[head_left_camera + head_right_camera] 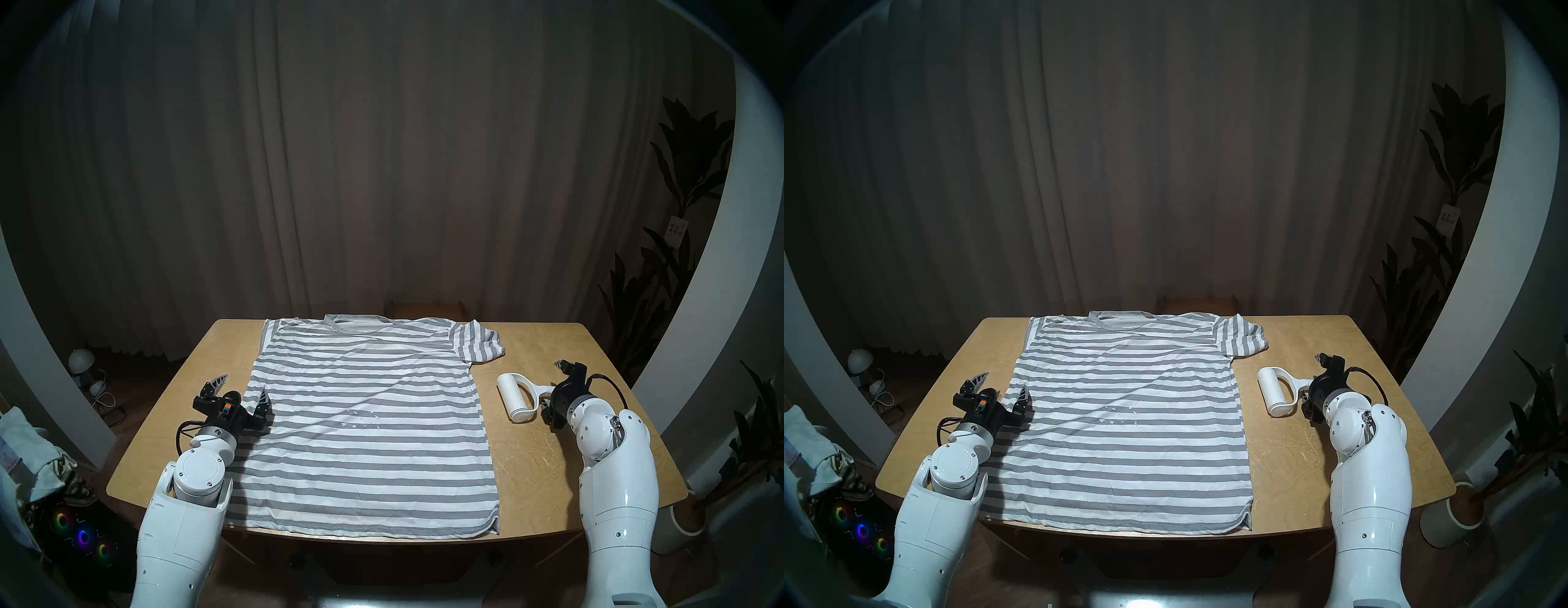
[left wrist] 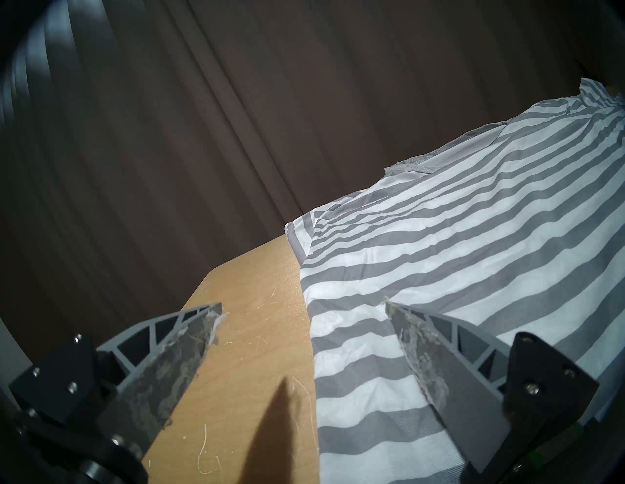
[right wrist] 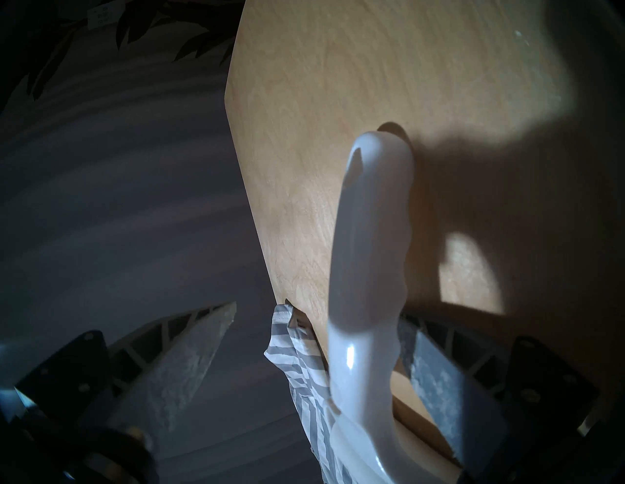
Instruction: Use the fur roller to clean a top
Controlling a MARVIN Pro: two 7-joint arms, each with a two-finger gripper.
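Note:
The top (image 1: 365, 407) (image 1: 1127, 403), a grey and white striped T-shirt, lies flat on the wooden table (image 1: 551, 467), collar at the far edge. A few small white bits (image 1: 360, 418) sit on its middle. The white fur roller (image 1: 518, 397) (image 1: 1278, 392) lies on the table to the shirt's right, handle (image 3: 368, 253) pointing right. My right gripper (image 1: 553, 387) (image 1: 1314, 382) (image 3: 318, 316) stands open with that handle between its spread fingers. At the shirt's left edge (image 2: 439, 270) my left gripper (image 1: 242, 388) (image 1: 1002, 383) (image 2: 302, 307) is open, one finger over bare wood and one over the cloth.
A wooden chair (image 1: 426, 308) stands behind the table's far edge. Potted plants (image 1: 679, 237) and a pot (image 1: 1454, 513) flank the right side. On the floor at the left are a bag of cloths (image 1: 25, 458), a computer case with lit fans (image 1: 80, 537) and a small lamp (image 1: 80, 361).

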